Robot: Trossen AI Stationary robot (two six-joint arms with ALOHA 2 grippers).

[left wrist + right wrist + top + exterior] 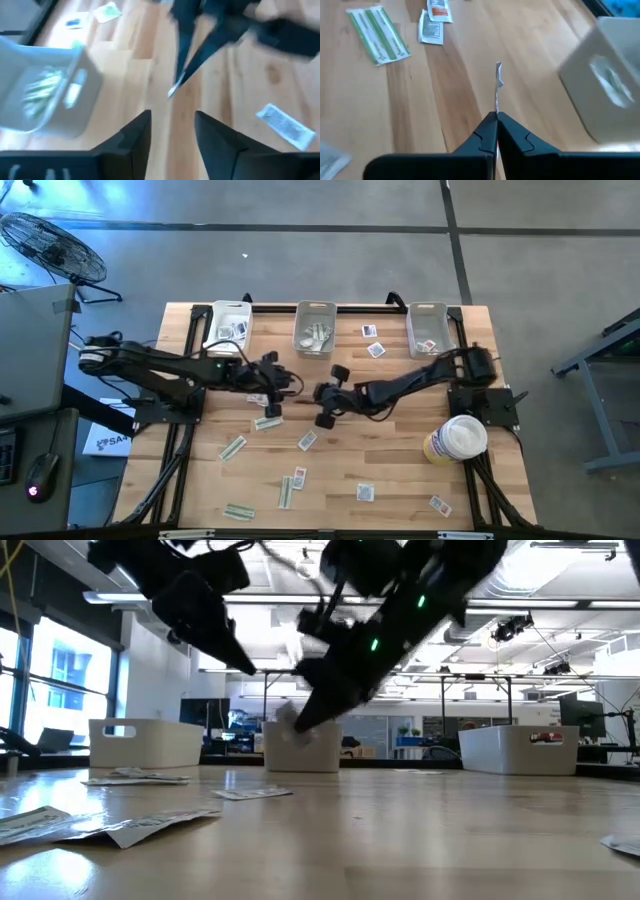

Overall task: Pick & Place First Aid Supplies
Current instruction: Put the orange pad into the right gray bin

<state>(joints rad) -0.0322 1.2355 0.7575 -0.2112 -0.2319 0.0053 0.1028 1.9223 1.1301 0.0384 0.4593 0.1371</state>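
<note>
Here, right gripper pinching thin packet, edge-on

— What's on the wooden table besides the packets?
— Three white bins along the far edge, and a white-and-yellow tub near the right side.
— And off the table?
— A fan on the floor, plus a computer mouse.

A lab or workshop is suggested: a wooden table is set on bare concrete floor, a floor fan is placed nearby, and exposed ceiling ducts are seen.
</note>
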